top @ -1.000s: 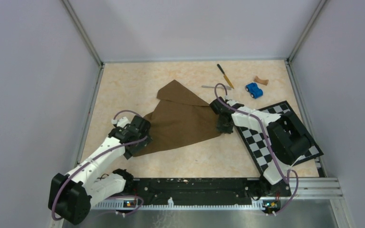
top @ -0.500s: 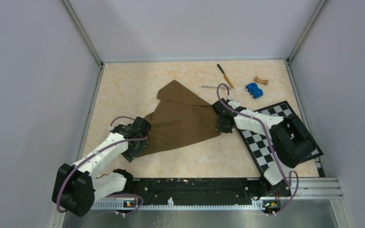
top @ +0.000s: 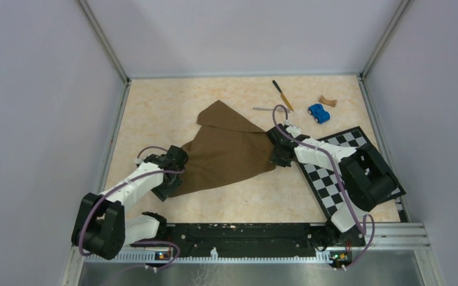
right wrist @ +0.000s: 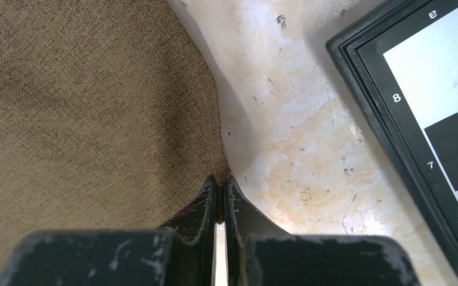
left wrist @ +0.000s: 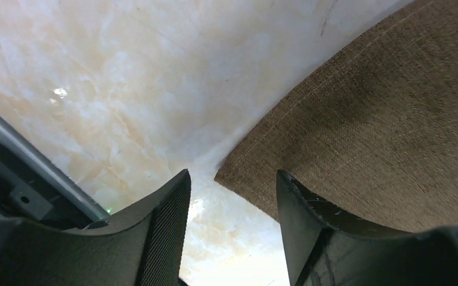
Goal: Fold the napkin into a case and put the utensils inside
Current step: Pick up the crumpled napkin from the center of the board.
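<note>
1. The napkin (top: 226,149) is spread in a rough triangle at the middle of the table (top: 155,107), with a fold seen near its far tip.
2. Its right corner is pinched between the closed fingers of the right gripper (right wrist: 219,182), and the cloth edge is raised slightly there.
3. Its near-left corner is straddled by the left gripper (left wrist: 232,179), whose jaws are set apart and not closed on the cloth.
4. The knife (top: 282,95) and fork (top: 267,109) are laid near each other beyond the napkin's far right edge, clear of the cloth.
5. A blue toy car (top: 318,112) is seen to their right, and a checkered board (top: 328,189) is partly covered by the right arm.
</note>
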Robot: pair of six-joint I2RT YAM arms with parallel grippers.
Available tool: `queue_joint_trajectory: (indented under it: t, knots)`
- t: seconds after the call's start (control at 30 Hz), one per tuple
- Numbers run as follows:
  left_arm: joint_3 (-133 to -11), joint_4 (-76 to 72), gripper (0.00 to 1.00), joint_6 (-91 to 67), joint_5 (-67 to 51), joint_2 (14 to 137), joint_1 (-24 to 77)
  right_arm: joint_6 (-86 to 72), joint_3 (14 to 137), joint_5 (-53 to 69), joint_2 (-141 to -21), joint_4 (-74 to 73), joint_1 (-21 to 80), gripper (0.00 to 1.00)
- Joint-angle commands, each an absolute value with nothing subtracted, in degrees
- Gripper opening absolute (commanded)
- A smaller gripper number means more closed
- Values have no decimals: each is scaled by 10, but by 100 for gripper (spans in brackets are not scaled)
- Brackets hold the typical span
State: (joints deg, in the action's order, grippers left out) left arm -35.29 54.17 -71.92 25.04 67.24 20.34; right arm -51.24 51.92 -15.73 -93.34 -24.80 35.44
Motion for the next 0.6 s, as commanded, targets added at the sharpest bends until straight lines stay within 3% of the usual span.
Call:
queue_joint_trajectory:
  t: [0.0, 0.1, 0.2, 0.33, 0.57]
  knots:
    - [-325, 482, 61, -715, 233, 701, 199, -520, 496, -135, -931, -256, 352, 0]
    - [-309, 465, 59, -725, 227, 712, 198, -521, 495, -132, -924, -260, 352, 0]
    - [-293, 448, 48, -729, 218, 721, 190, -521, 495, -132, -914, -264, 352, 0]
    - [-285, 410, 3, -710, 211, 715, 170, -501, 505, -128, -896, -258, 352, 0]
    - [-465, 476, 0, -586, 265, 567, 148, -344, 622, -102, -827, -298, 351, 0]
